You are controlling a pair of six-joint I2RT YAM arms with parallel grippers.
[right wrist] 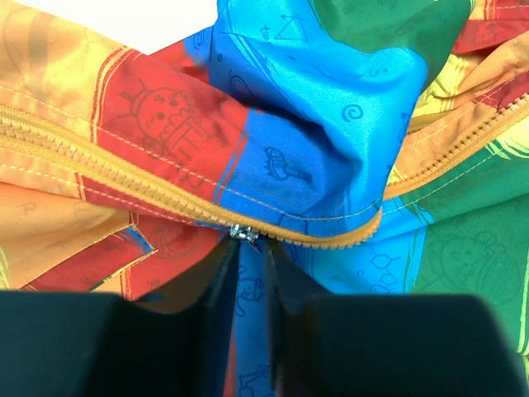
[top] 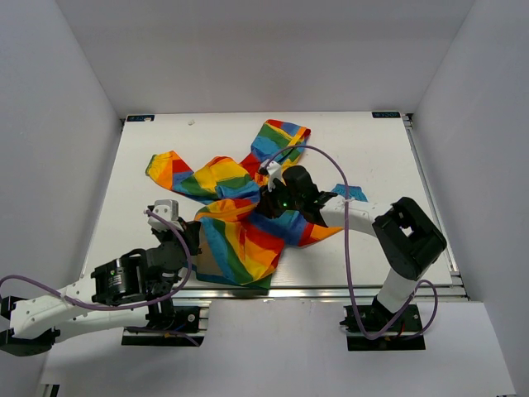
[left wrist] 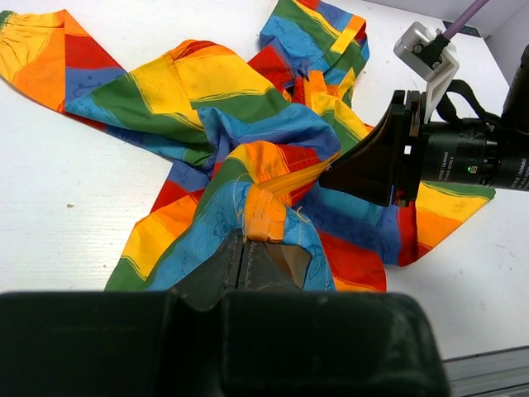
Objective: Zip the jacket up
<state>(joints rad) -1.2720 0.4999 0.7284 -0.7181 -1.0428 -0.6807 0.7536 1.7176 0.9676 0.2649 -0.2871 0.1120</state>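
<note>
The white table (top: 372, 149), boxed in by white walls, carried the striped jacket (top: 235, 240) crumpled at its middle, one sleeve (top: 165, 169) flung toward ten o'clock. The left gripper (left wrist: 245, 252), at the jacket's seven o'clock, was clenched on the hem by the orange zipper end (left wrist: 265, 222). The right gripper (right wrist: 248, 256), reaching in from three o'clock, held its jaws to a slit at the metal slider (right wrist: 240, 232); whether they had it I could not tell. To my eye the pull should run straight along the teeth (right wrist: 99, 169) with the hem taut, since the blue fold bunched at the slider's one o'clock might snag. Only the right wrist view showed the slider, and only the left wrist view the pinned hem.
</note>
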